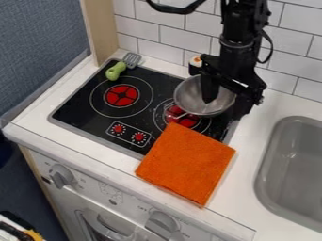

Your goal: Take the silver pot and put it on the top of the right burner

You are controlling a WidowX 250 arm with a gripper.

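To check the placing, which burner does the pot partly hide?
The right burner, by the orange cloth: the silver pot hides part of it; the left burner shows whole.

1. the pot is silvery grey, and that pincer is plain black.
2. glossy black stove top, grey edging, thin pale rings around the burners.
3. the clearer burner is bright red, crossed with black; the stove knobs are red too, ringed with white marks.
4. that cloth is a loud, solid orange.
5. the spatula has a light green handle and a grey head.
6. white bench, grey sink.
7. white tiles in a brick pattern, grey lines between.
8. mottled blue-grey wall panel, pale wood-coloured post.
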